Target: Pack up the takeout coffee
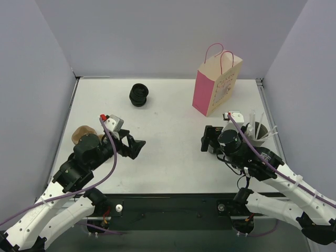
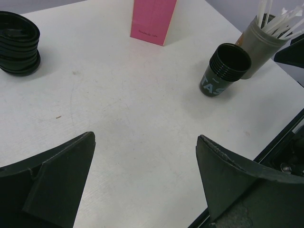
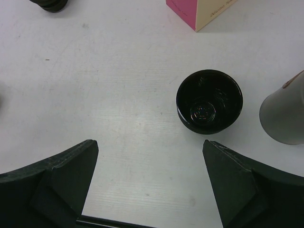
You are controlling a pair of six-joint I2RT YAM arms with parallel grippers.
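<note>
Wide apart and holding nothing, the right pincer hangs over the white counter. The small round black disposable cups, nested in one stack with the top cup uncovered, stand upright on the counter just ahead of it. They sit nearer its right-hand finger than its left and touch neither. Just beside the cups, farther to that pincer's right, stands a taller grey cup; the left wrist view shows white sticks poking out of its top.

Ahead of the right pincer, past the cups, a pink paper bag with looped string handles stands upright. Well off ahead and to the left sits a short ribbed black stack.

The left pincer is spread just as wide, with nothing between its fingers. From it, the cups are far ahead to the right, the ribbed stack is ahead to the left, and the bag is ahead between them. A brown round object lies by the left arm, behind that pincer.
</note>
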